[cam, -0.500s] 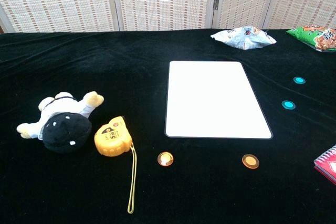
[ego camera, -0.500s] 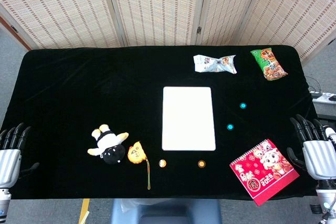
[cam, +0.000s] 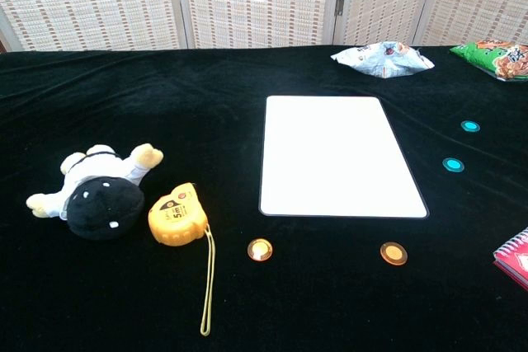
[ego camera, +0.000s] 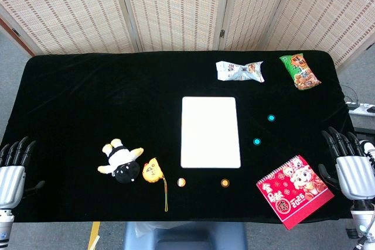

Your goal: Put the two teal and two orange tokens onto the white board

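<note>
The right hand (ego camera: pixel 353 170) hangs off the counter's (ego camera: pixel 88 103) near right corner, holding nothing, fingers spread and pointing away from the robot; it has barely moved in the head view since half a second ago. The left hand (ego camera: pixel 12 171), likewise empty with fingers apart, sits off the near left corner and has stayed practically still too. Neither hand shows in the chest view. Nothing on the counter has shifted, so the task looks not yet begun. The white board (ego camera: pixel 210 132) lies bare in the middle. The two teal tokens (ego camera: pixel 256 141) (ego camera: pixel 270 117) lie right of the board, apart from it; the two orange tokens (ego camera: pixel 225 182) (ego camera: pixel 181 182) lie just below its near edge. A red calendar (ego camera: pixel 291 190) lies between the board and the right hand, and probably needs skirting on the way to the nearer teal token.
</note>
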